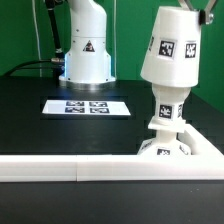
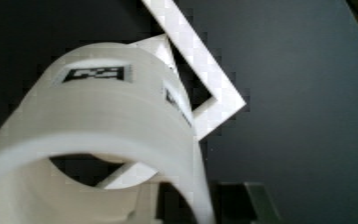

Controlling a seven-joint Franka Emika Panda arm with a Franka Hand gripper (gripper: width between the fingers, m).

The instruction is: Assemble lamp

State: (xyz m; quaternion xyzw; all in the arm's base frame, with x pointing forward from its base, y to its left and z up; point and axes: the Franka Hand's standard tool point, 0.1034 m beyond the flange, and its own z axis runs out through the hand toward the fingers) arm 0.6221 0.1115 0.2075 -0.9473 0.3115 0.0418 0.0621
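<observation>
The large white tapered shade [image 1: 170, 50] with square tags hangs tilted at the exterior view's right, its wide end just over the round bulb [image 1: 167, 108]. The bulb stands on the flat square base [image 1: 165, 148]. My gripper [image 1: 190, 6] is at the shade's top edge, mostly cut off by the frame. In the wrist view the shade [image 2: 105, 120] fills the lower left of the picture, and my gripper [image 2: 202, 205] is shut on its wall, with one dark finger [image 2: 243, 205] outside it. The bulb is hidden there.
A long white rail [image 1: 60, 168] runs along the front and turns back at the right, close to the base. The marker board [image 1: 87, 106] lies mid-table. The arm's white pedestal [image 1: 87, 50] stands behind it. A white angular strip [image 2: 202, 60] shows beyond the shade.
</observation>
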